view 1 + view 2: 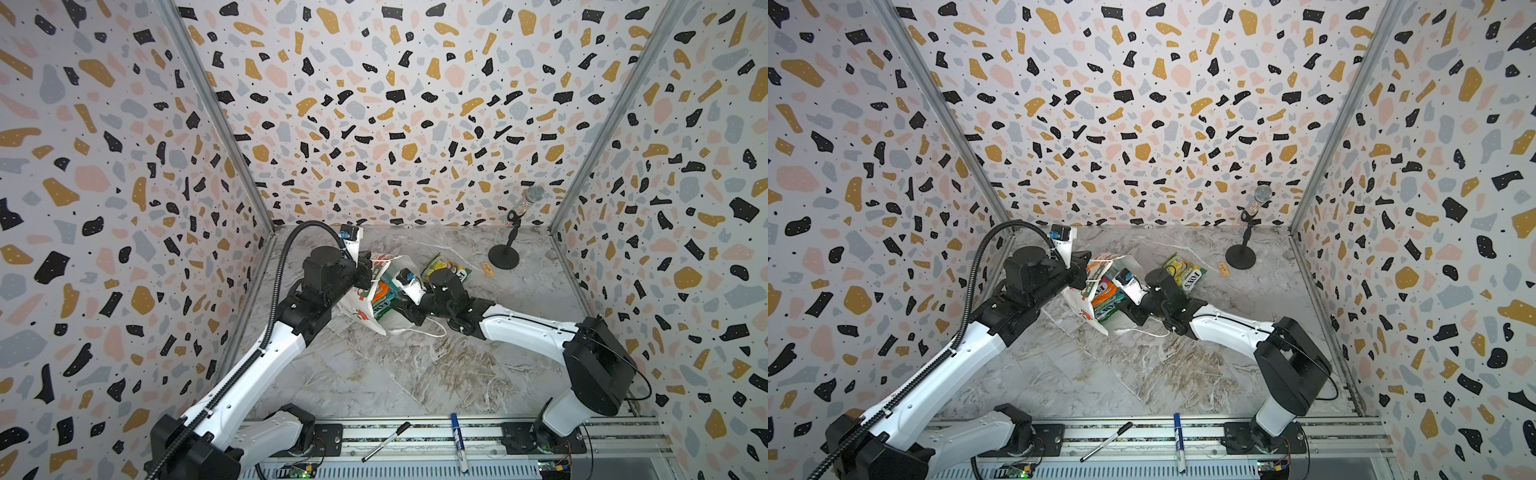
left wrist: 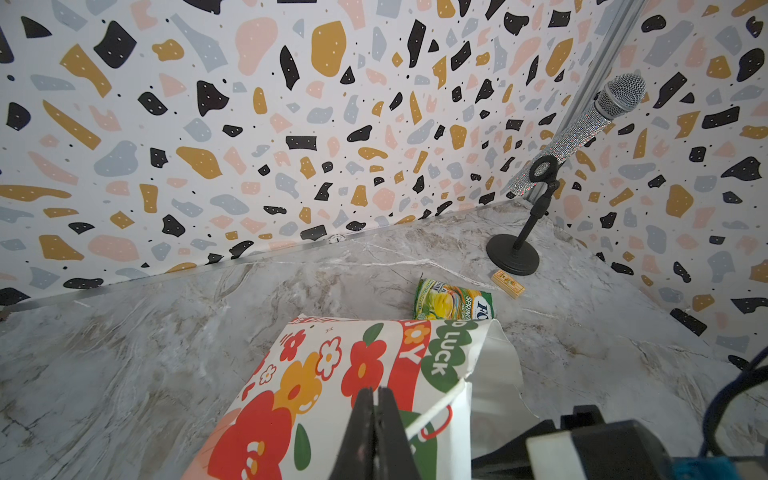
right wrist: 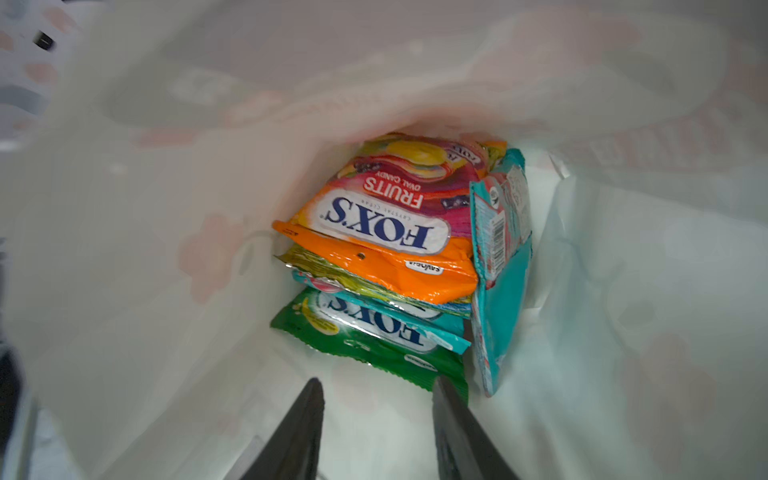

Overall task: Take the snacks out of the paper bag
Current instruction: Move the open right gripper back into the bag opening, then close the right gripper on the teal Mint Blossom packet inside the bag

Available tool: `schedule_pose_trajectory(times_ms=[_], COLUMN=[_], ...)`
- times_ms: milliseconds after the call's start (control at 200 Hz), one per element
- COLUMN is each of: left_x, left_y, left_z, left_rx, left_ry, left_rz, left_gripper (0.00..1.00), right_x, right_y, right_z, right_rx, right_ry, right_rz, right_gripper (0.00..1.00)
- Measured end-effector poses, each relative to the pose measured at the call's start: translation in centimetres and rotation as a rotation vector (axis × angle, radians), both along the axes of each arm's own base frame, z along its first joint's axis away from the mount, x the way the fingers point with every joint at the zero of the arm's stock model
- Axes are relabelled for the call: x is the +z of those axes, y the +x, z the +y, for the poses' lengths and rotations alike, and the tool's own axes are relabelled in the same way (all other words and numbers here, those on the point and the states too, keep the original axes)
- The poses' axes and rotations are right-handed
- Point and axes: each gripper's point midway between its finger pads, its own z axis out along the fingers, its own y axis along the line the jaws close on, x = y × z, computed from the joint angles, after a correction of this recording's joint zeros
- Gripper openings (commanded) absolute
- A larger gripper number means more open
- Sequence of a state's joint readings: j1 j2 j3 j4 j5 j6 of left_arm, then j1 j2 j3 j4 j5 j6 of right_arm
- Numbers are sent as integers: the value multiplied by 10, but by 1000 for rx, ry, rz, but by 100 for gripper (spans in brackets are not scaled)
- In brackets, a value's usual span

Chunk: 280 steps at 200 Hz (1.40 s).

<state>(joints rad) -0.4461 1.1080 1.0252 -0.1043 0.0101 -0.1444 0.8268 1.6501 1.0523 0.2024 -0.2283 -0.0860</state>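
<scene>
The white flowered paper bag point(image 1: 360, 311) point(image 2: 316, 374) lies on its side, mouth toward the right. My left gripper point(image 1: 365, 276) point(image 2: 376, 392) is shut on the bag's upper edge by a cord handle. My right gripper point(image 1: 392, 305) point(image 3: 376, 384) reaches into the mouth, open, with nothing between its fingers. One fingertip point(image 3: 442, 388) sits at the edge of a green packet point(image 3: 374, 345). Stacked above that are teal, yellow-green and orange FOX'S snacks point(image 3: 374, 232), with another teal one point(image 3: 498, 266) on edge beside them. One green-yellow packet point(image 1: 446, 268) point(image 2: 453, 305) lies outside on the table behind the bag.
A glittery microphone on a black round stand point(image 1: 505, 257) is at the back right, with a small tan box point(image 1: 487, 268) beside it. A black pen point(image 1: 384, 441) and a blue marker point(image 1: 459, 442) lie on the front rail. Patterned walls close three sides.
</scene>
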Motion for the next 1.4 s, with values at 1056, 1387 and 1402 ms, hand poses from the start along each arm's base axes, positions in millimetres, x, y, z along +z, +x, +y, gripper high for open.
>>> schedule_pose_trajectory(times_ms=[1056, 1387, 1402], left_x=[0, 0, 0], left_y=[0, 0, 0], left_z=[0, 0, 0], left_rx=[-1, -1, -1], left_ry=[3, 3, 3], left_rz=[-1, -1, -1], left_gripper=[0, 0, 0], right_x=[-63, -67, -67], right_y=[76, 92, 93], right_z=[8, 15, 15], right_rx=[-274, -298, -298], right_ry=[-288, -293, -294], right_rz=[-156, -161, -162], right_gripper=[24, 14, 11])
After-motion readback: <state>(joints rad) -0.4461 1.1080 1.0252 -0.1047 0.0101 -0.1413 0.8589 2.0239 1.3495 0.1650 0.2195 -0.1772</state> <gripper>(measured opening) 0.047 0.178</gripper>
